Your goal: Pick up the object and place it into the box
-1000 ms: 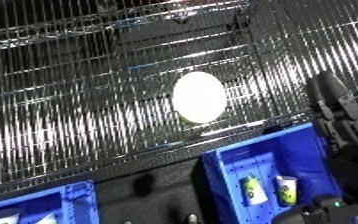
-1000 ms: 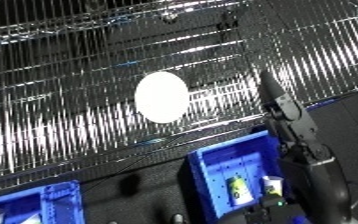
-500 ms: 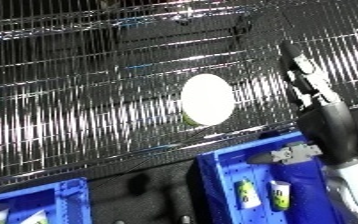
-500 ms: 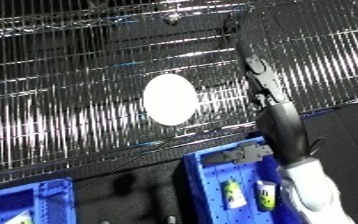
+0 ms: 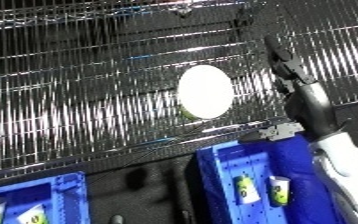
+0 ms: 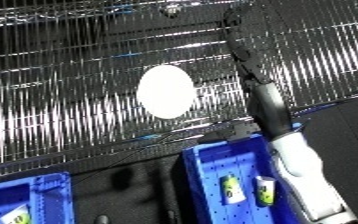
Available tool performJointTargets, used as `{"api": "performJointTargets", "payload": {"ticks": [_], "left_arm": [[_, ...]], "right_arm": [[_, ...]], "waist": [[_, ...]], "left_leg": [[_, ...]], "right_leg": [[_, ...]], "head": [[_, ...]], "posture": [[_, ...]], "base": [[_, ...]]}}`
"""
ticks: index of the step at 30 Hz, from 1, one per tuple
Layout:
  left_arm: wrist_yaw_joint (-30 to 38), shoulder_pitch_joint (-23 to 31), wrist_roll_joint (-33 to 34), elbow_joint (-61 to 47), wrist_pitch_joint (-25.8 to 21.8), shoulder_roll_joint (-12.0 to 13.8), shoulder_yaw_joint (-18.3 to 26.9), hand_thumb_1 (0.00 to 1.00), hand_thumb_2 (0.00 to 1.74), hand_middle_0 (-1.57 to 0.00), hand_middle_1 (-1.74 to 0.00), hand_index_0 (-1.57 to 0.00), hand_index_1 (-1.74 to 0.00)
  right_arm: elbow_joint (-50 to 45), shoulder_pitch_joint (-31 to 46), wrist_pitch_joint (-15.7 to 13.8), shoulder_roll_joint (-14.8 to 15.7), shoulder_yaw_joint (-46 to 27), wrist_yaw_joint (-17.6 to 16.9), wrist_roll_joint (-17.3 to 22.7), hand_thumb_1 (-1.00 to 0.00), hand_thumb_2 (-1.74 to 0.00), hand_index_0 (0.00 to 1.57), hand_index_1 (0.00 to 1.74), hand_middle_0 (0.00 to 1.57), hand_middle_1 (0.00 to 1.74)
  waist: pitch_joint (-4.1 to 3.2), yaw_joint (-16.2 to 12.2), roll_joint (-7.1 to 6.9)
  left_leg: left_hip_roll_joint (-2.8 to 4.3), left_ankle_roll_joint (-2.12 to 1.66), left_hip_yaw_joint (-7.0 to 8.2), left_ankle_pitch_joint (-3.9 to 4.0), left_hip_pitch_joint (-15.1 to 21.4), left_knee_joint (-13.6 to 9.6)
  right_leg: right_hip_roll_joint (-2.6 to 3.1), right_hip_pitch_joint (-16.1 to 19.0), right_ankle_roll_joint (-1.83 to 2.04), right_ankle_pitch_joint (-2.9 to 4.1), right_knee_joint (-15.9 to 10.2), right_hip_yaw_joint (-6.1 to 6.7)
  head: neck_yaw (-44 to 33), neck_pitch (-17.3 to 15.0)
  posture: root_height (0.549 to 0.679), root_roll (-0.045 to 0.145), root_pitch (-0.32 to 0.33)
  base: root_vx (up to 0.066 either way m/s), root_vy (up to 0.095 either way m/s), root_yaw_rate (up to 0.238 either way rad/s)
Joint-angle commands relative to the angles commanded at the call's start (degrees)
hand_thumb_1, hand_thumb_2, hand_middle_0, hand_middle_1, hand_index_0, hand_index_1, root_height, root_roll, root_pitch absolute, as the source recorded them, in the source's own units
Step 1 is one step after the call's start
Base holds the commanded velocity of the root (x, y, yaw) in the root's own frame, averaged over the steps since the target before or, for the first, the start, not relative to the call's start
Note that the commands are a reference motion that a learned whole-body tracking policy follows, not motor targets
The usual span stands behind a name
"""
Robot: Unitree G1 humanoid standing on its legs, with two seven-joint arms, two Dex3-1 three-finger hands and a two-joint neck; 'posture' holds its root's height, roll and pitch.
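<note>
Scanning near to far:
Left bin: blue plastic bin [image 5: 33, 200] at bottom-left corner; left eye view shows two small pale containers with yellow-green labels [image 5: 11, 212] in it, right eye view shows most of one and a sliver of the other.
Right bin: second blue plastic bin [image 6: 213, 170] at bottom centre-right, two small labelled containers [image 6: 246, 190] standing on its floor.
Right forearm: white and silver forearm [image 6: 304, 175] rises from the lower right edge over the right bin's right side.
Right hand: black right hand [image 6: 246, 65] reaches up across the shelf, right of the disc and not touching it; fingers look stretched out straight, holding nothing.
Right thumb: small grey part [image 5: 280, 132] just left of the wrist, plain in the left eye view, much less clear in the right.
Object: white round disc-like object [image 5: 205, 91] rests on the shelf, well above both bins.
Shelf: shiny chrome wire shelf [image 5: 78, 85] fills the upper picture.
Left hand: not visible in either view.
</note>
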Motion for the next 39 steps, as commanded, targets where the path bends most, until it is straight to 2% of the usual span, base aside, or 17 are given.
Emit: {"api": "performJointTargets", "payload": {"ticks": [6, 18, 29, 36, 39], "left_arm": [[-0.1, 0.2, -0.5, -0.3, -0.2, 0.1, -0.8, 0.00, 0.00, 0.00, 0.00, 0.00, 0.00], [-0.3, 1.0, -0.6, -2.5, -0.5, -0.6, -2.6, 0.00, 0.00, 0.00, 0.00, 0.00, 0.00], [-0.2, 1.4, -0.3, -4.3, 0.2, -1.5, -3.8, 0.00, 0.00, 0.00, 0.00, 0.00, 0.00], [0.0, 1.5, -0.2, -4.4, 0.1, -1.9, -3.8, 0.00, 0.00, 0.00, 0.00, 0.00, 0.00], [0.1, 1.8, -0.2, -4.1, -0.1, -2.1, -3.5, 0.00, 0.00, 0.00, 0.00, 0.00, 0.00]], "right_arm": [[3.7, -2.9, 1.0, 0.7, 2.8, 1.8, 1.6, 0.00, 0.00, 0.00, 0.00, 0.00, 0.00], [7.6, -10.0, 3.2, 3.7, 5.7, 5.7, 4.2, 0.00, 0.00, 0.00, 0.00, 0.00, 0.00], [7.1, -13.2, 4.3, 6.0, 6.6, 6.3, 5.5, -0.55, -0.96, 0.86, 0.96, 0.86, 0.96], [7.0, -12.4, 5.3, 6.3, 6.4, 7.3, 6.0, -0.90, -1.57, 1.41, 1.57, 1.41, 1.57], [6.3, -10.9, 5.2, 6.1, 6.0, 6.8, 6.0, -0.90, -1.57, 1.41, 1.57, 1.41, 1.57]], "waist": [[0.00, 0.7, 0.66], [0.00, 2.6, 2.09], [0.00, 3.4, 3.10], [0.00, 3.2, 3.17], [0.00, 2.9, 2.98]], "left_leg": [[-0.19, 0.14, -0.12, 0.18, -1.4, 0.2], [-0.76, 0.11, -0.62, 0.54, -1.9, -0.4], [-1.26, 0.13, -0.77, 1.25, -1.0, -1.7], [-1.17, 0.00, -0.74, 1.62, -0.5, -2.4], [-1.02, -0.11, -0.68, 1.88, 0.0, -3.0]], "right_leg": [[-0.04, -1.6, -0.21, -0.02, 0.6, -0.09], [-0.56, -2.2, -0.50, -0.37, 0.9, -0.69], [-0.80, -1.8, -0.77, -0.57, 0.6, -0.86], [-0.79, -1.4, -0.83, -0.44, 0.1, -0.82], [-0.62, -1.0, -0.81, -0.31, -0.5, -0.61]], "head": [[1.8, 1.4], [5.8, 2.5], [7.3, 3.0], [7.3, 3.4], [6.5, 3.7]], "posture": [[0.626, 0.078, 0.124], [0.625, 0.083, 0.134], [0.627, 0.090, 0.133], [0.628, 0.092, 0.130], [0.629, 0.093, 0.130]], "base": [[0.001, 0.008, 0.037], [0.016, 0.009, 0.043], [0.001, 0.015, 0.027], [-0.011, 0.005, 0.000], [-0.016, 0.009, -0.039]]}}
